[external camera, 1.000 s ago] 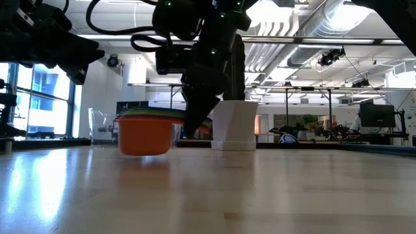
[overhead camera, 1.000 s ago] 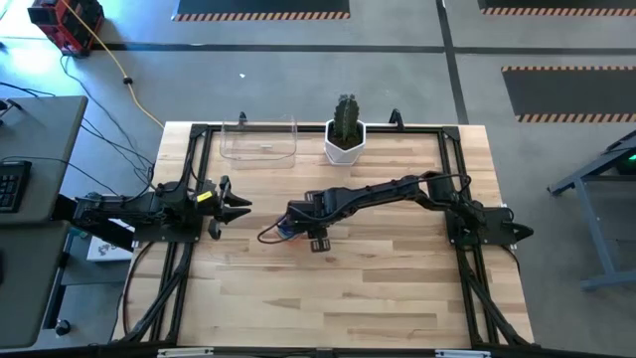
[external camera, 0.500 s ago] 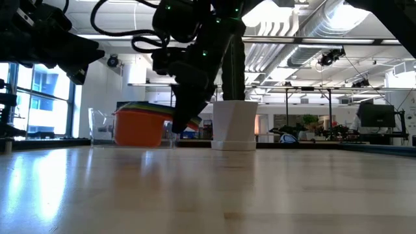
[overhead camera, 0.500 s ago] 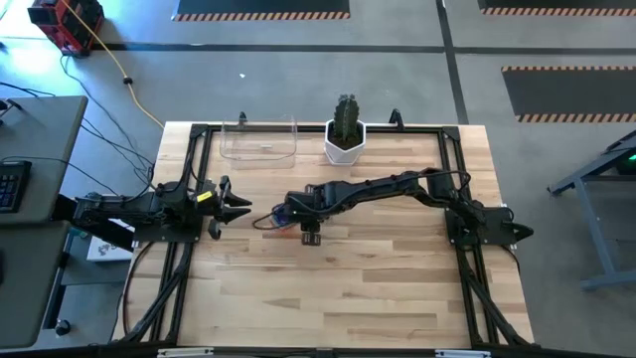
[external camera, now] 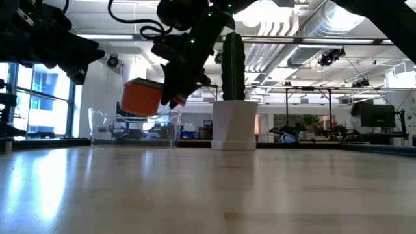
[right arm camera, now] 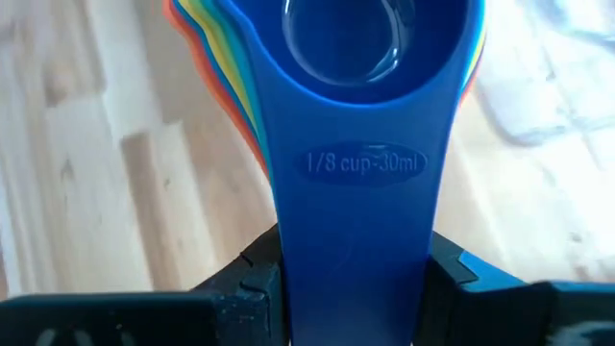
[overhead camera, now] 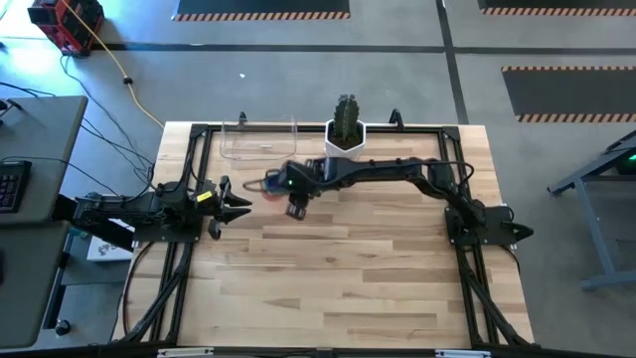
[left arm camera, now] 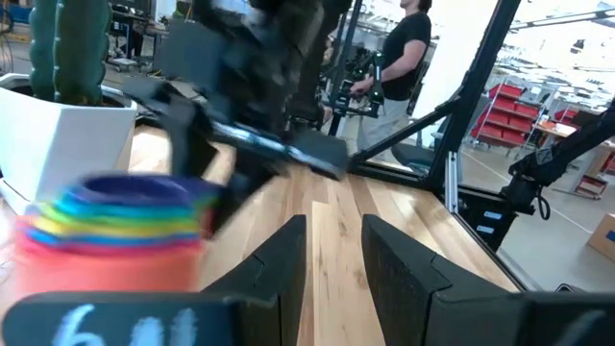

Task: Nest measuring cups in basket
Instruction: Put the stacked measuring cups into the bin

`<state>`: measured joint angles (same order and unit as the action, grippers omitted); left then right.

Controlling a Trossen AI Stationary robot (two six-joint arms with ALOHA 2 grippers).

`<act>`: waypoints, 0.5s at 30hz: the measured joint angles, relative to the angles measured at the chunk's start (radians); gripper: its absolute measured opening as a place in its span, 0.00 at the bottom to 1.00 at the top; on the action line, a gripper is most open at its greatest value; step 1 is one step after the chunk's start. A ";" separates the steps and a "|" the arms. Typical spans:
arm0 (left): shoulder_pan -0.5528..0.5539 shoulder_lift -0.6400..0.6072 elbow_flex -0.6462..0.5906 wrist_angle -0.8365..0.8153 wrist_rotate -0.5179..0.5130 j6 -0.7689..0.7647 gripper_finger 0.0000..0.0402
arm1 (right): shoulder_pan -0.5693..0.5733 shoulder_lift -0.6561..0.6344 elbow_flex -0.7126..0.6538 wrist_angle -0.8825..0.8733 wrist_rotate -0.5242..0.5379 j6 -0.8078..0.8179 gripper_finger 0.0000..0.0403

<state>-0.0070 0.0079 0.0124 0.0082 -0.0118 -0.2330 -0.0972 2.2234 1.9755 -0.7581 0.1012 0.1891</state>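
High: right gripper (overhead camera: 281,184) carries nested measuring cups (overhead camera: 272,183) near basket (overhead camera: 258,140); left gripper (overhead camera: 238,204) waits apart, spread | Low: stack (external camera: 140,97) airborne, clearing basket's wall | Right wrist: fingers (right arm camera: 252,274) clamp handles, keeping cups nested.

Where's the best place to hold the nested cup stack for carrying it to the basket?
By the stacked handles, as the right gripper does: the flat handles lie together, so the fingers close on their edges from the handle end, leaving the measuring cups free to drop into the basket.
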 joint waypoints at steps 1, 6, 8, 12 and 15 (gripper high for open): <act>0.000 0.000 0.000 0.000 0.000 0.000 0.23 | -0.010 0.000 0.012 -0.002 0.001 0.012 0.30; 0.000 0.000 0.000 0.000 0.000 0.000 0.23 | -0.055 0.000 0.081 0.026 0.005 0.051 0.30; 0.000 0.000 0.000 0.000 0.000 0.000 0.23 | -0.070 0.000 0.111 0.051 0.018 0.058 0.30; 0.000 0.000 0.000 0.000 0.000 0.000 0.23 | -0.100 0.000 0.163 0.098 0.034 0.065 0.30; 0.000 0.000 0.000 0.000 0.000 0.000 0.23 | -0.122 0.000 0.192 0.135 0.034 0.065 0.30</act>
<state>-0.0068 0.0080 0.0124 0.0084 -0.0118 -0.2332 -0.2195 2.2235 2.1677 -0.6226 0.1352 0.2538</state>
